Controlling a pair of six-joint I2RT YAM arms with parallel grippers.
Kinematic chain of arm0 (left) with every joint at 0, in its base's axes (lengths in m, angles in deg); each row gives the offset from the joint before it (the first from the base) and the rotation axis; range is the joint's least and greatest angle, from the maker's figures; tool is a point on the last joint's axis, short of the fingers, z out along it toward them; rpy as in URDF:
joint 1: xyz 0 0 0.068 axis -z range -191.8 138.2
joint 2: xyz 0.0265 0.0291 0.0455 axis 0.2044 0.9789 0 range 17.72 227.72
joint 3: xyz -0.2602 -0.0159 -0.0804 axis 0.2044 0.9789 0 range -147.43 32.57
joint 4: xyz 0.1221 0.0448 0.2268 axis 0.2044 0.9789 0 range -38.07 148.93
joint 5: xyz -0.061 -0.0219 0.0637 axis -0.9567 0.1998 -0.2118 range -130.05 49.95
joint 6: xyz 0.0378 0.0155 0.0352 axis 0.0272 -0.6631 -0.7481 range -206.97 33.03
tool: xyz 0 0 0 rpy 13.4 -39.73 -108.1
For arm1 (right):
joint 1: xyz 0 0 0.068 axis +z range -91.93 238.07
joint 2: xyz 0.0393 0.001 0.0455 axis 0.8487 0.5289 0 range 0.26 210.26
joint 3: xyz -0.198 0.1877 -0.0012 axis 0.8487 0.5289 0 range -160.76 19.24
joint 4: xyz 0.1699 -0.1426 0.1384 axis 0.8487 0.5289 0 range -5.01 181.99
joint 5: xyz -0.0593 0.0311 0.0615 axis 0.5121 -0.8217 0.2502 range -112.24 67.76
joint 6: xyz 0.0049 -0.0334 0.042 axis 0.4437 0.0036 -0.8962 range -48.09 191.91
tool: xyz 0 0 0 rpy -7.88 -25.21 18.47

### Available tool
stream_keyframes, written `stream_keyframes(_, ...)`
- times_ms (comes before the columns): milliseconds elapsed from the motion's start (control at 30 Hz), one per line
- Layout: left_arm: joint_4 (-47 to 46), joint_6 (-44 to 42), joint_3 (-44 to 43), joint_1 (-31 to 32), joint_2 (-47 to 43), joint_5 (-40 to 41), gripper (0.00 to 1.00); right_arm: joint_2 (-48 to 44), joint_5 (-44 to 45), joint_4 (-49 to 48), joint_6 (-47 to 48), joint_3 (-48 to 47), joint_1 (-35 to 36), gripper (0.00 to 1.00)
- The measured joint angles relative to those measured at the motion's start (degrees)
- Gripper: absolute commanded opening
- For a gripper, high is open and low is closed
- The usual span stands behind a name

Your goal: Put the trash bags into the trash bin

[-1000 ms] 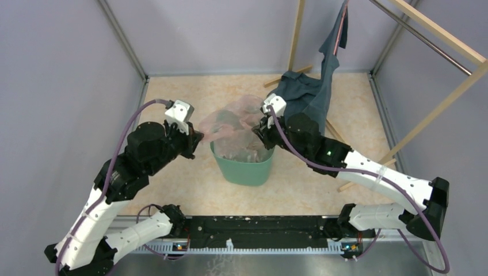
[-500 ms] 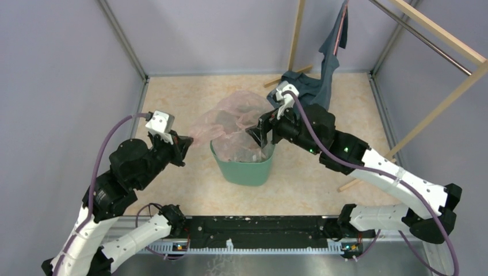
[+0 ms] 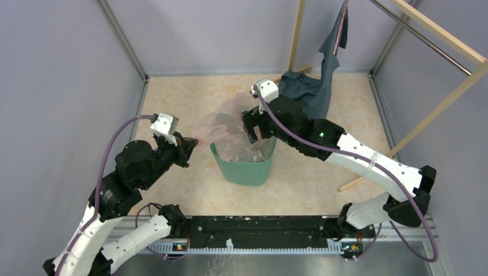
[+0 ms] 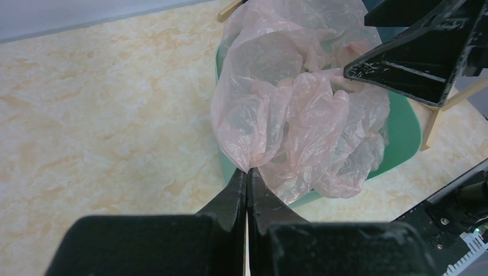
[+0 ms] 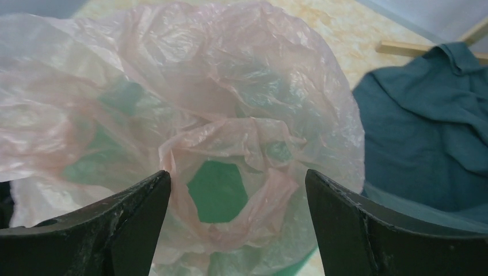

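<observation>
The pale-pink trash bag (image 3: 225, 122) lies crumpled over the mouth of the mint-green trash bin (image 3: 246, 170), part of it inside and part billowing above the rim. My left gripper (image 3: 192, 144) is shut on the bag's left edge, just left of the bin; in the left wrist view its tips (image 4: 247, 173) pinch the film of the bag (image 4: 288, 103) in front of the bin (image 4: 404, 133). My right gripper (image 3: 252, 131) hovers open above the bin's back right. In the right wrist view it (image 5: 237, 173) straddles a puckered fold of the bag (image 5: 201, 86) without touching it.
A dark blue-grey garment (image 3: 308, 92) hangs from a wooden rack (image 3: 437, 35) and pools on the floor right behind the bin. The rack's wooden legs (image 3: 357, 178) cross the floor on the right. Grey walls enclose the marbled floor (image 3: 172, 98).
My right gripper has opened, let go of the bag and stayed about in place over the bin. My left gripper stays shut on the bag's edge and has drawn it slightly left.
</observation>
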Motion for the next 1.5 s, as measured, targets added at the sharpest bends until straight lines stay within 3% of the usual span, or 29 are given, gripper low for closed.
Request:
stream_keyframes(233, -0.31, 0.0, 0.35, 0.0, 0.04, -0.42, 0.0, 0.28, 0.74, 0.42, 4.96, 1.6, 0.11, 0.9)
stream_keyframes(333, -0.31, 0.0, 0.55, 0.0, 0.04, -0.46, 0.0, 0.61, 0.87, 0.44, 7.37, 4.26, 0.11, 0.85)
stream_keyframes(433, -0.46, 0.02, 0.94, 0.0, 0.04, -0.44, 0.0, 1.36, 0.83, 0.04, 9.75, 6.14, 0.24, 0.61)
stream_keyframes(567, -0.7, 0.26, 1.79, 0.0, 0.04, -0.44, 0.0, 2.1, 0.85, -0.85, 11.26, 6.99, 0.42, 0.17)
stream_keyframes(667, -0.7, 0.48, 2.36, 0.0, 0.04, -0.63, 0.0, 2.29, 2.84, -2.34, 10.49, 6.99, 0.46, 0.0)
stream_keyframes(900, -0.7, 1.11, 3.17, 0.0, 0.04, -0.61, 0.0, 0.55, 10.8, -3.61, 8.13, 6.99, 0.48, 0.0)
stream_keyframes(1233, 0.31, 1.27, 3.85, 0.0, -0.13, -0.59, 0.0, -12.17, 11.61, -4.31, 0.96, 7.41, 0.48, 0.0)
stream_keyframes(1400, 0.68, 1.29, 3.85, 0.0, -1.14, -0.59, 0.0, -16.24, 10.47, -3.69, -2.27, 9.99, 0.48, 0.27)
stream_keyframes(1500, 0.68, 1.31, 3.85, 0.0, -1.25, -0.59, 0.0, -16.76, 10.64, -1.29, -2.4, 10.4, 0.48, 0.5)
